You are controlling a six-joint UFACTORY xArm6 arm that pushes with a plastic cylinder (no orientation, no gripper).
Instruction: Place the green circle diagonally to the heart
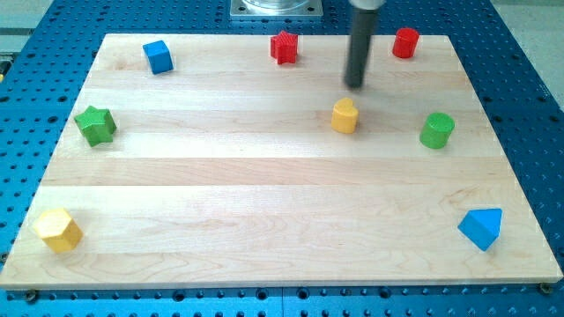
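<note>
The green circle (436, 130) stands on the wooden board at the view's right. The yellow heart (345, 115) stands to its left, near the board's middle top. My tip (355, 85) is just above the yellow heart in the view, a short gap from it, and well to the left of the green circle. It touches neither block.
A red star (284, 47), a red cylinder (405, 42) and a blue cube (158, 56) stand along the top edge. A green star (95, 125) is at the left, a yellow hexagon (58, 230) at bottom left, a blue triangle (481, 228) at bottom right.
</note>
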